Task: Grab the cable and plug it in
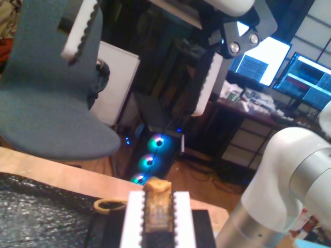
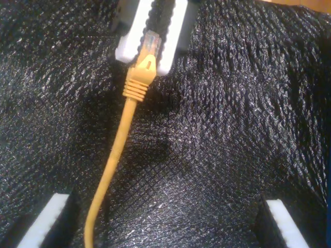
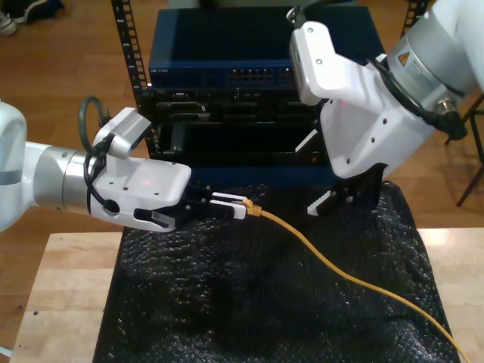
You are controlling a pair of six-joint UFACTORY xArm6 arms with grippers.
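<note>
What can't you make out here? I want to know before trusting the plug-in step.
Plug sides: covered by my first gripper's pads in the second wrist view; blurred in the first wrist view.
Cable, other end: cut off by the exterior view's lower right edge.
Ports on the blue switch: too small in the exterior view to tell free ones.

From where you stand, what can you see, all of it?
cable: one, orange-yellow, across the mat, its plug end in my first claw
mat: one, black, on the table
table: one, light wood, under the mat
rack box: one, blue, behind the mat
chair: one, grey-blue, beyond the table
screens: two, lit, on a desk in the background
my first claw: white pads, shut on the plug, at the exterior view's left
my second claw: white pads, open, above the mat
</note>
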